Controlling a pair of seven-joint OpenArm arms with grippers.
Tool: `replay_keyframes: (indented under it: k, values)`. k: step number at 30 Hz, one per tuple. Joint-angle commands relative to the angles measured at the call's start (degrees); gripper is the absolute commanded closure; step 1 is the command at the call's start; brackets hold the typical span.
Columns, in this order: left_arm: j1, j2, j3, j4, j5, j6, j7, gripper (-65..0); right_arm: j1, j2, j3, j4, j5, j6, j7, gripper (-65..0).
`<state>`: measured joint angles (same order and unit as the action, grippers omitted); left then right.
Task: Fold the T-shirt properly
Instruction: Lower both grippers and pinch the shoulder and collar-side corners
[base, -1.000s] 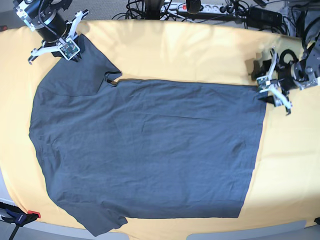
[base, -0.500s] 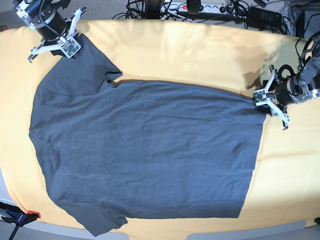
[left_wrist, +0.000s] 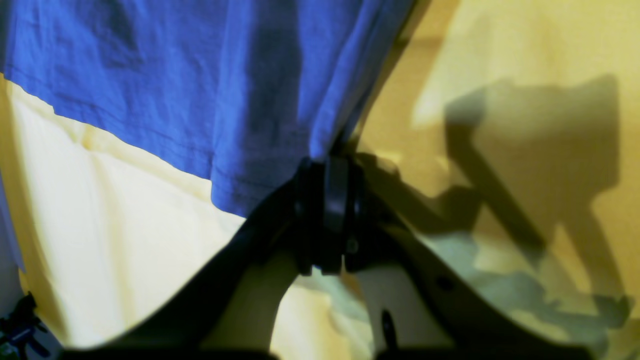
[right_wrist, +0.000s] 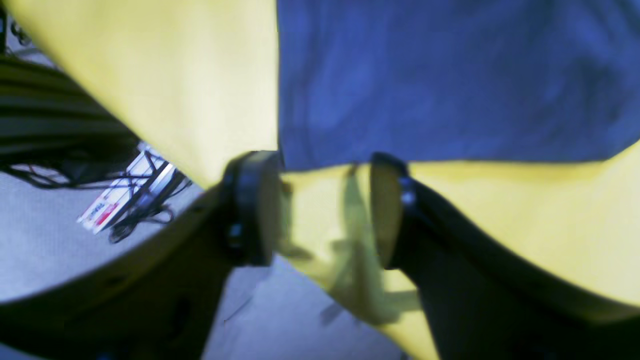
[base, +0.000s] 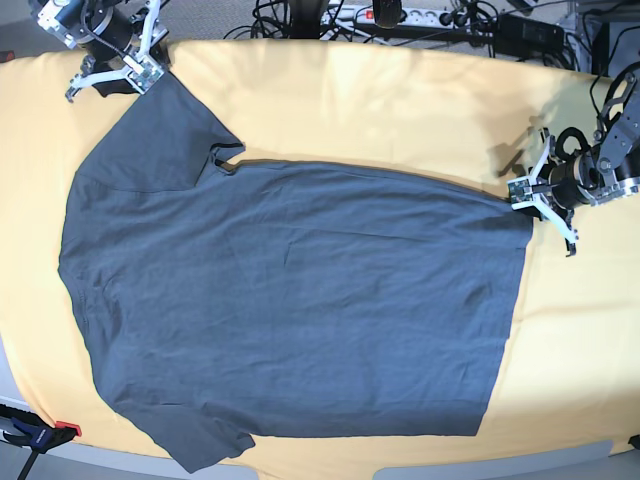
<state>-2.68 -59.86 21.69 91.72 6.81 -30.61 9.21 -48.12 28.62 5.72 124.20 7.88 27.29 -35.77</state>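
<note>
Going left to right in the base view. Right gripper (base: 112, 62), far-left corner: a second ago it was clamped on the sleeve tip; since then it has let go and backed off toward the edge of the surface. Jaws now apart, nothing between them; its wrist view shows the sleeve hem of the shirt (base: 290, 300) just ahead of the open jaws, yellow cloth (base: 380, 100) under them.

The shirt lies flat and spread on the cloth, collar end toward the right gripper, hem toward the left one, well between the two.

Left gripper (base: 535, 190), far right: a second ago it was open beside the hem corner; it has since closed. Jaws are together on the shirt's hem corner; its wrist view shows fabric bunched right into them.

My read: the sleeve is laid out and released, and the hem corner is now held, so a first fold from the hem side looks ready to start. No fold made yet.

Writing: a white and red label on the floor in the right wrist view, too blurred to read. No print on the shirt.
</note>
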Motion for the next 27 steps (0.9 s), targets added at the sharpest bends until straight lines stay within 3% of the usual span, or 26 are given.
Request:
replay_keyframes:
  k: [1, 8, 12, 14, 19, 27]
  values:
    - [-0.7, -1.1, -0.5, 0.3, -0.3, 0.0, -0.2, 0.0, 0.6, 0.6, 0.3, -0.6, -0.2, -0.3, 0.7, -36.6]
    - [-0.7, -1.1, -0.5, 0.3, -0.3, 0.0, -0.2, 0.0, 4.2, 0.6, 0.3, -3.4, -0.3, 1.3, 2.0, -37.7]
    - [-0.7, -1.1, -0.5, 0.3, -0.3, 0.0, -0.2, 0.0, 4.7, 0.7, 0.3, -3.4, -0.5, -0.7, 3.7, -36.6]
    - [-0.7, -1.1, -0.5, 0.3, -0.2, 0.0, -0.2, 0.0, 5.6, 0.8, 0.3, -3.4, -1.5, -2.7, 3.7, -29.9]
    - [-0.7, -1.1, -0.5, 0.3, -0.2, 0.0, -0.2, 0.0, 7.9, 1.0, 0.3, -3.3, -2.4, -3.6, 3.6, 0.0]
    - [-0.7, -1.2, -0.5, 0.7, -0.2, -0.2, -0.2, 0.0, 7.7, 1.4, 0.3, -0.3, -2.4, -2.3, 0.9, 0.0]
